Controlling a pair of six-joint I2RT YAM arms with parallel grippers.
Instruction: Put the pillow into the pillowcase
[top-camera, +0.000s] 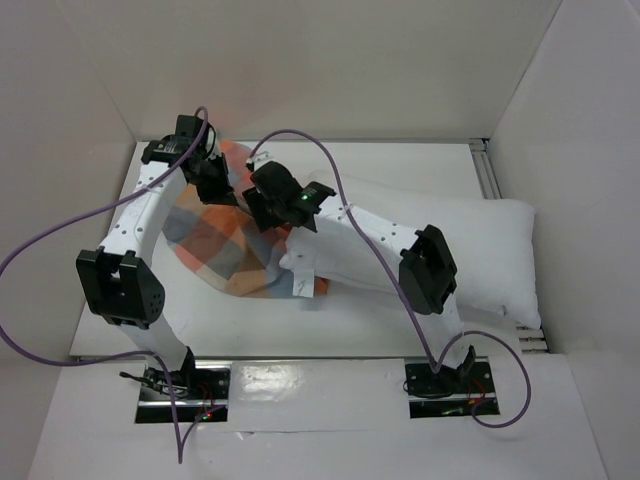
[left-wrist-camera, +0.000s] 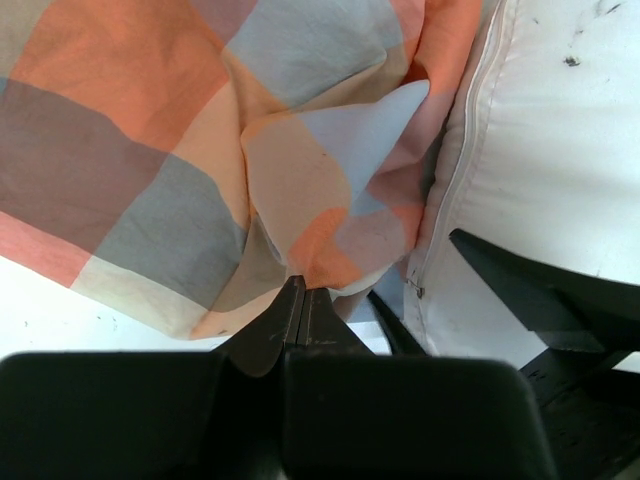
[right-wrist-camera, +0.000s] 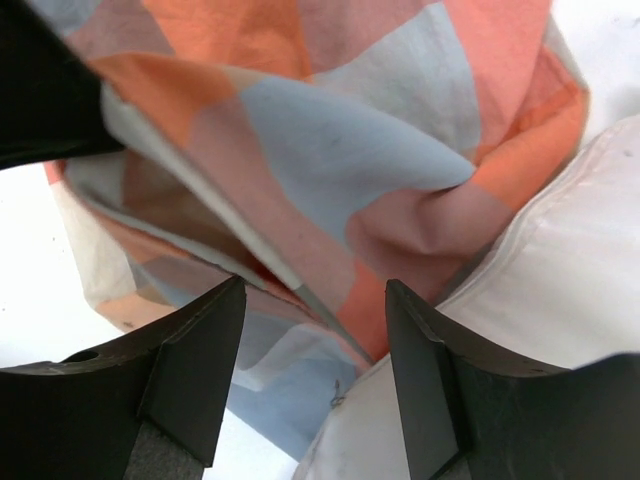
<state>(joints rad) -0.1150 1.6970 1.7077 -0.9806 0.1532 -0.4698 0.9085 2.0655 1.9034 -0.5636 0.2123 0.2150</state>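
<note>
The white pillow (top-camera: 485, 250) lies across the right half of the table, its left end tucked against the checked pillowcase (top-camera: 215, 245). At the back left my left gripper (top-camera: 222, 188) is shut on a bunched fold of the pillowcase (left-wrist-camera: 200, 150); in the left wrist view its jaws (left-wrist-camera: 303, 288) meet on the cloth. The pillow (left-wrist-camera: 560, 140) shows a seam there. My right gripper (top-camera: 258, 210) hovers at the pillowcase mouth. It is open (right-wrist-camera: 312, 295), straddling the pillowcase (right-wrist-camera: 330, 150) edge where that edge meets the pillow (right-wrist-camera: 560, 270).
White walls enclose the white table (top-camera: 300, 330) on three sides. A metal rail (top-camera: 487, 170) runs along the back right edge. Purple cables (top-camera: 340, 190) loop over both arms. The right arm's dark finger (left-wrist-camera: 520, 285) crosses the left wrist view beside the pillow.
</note>
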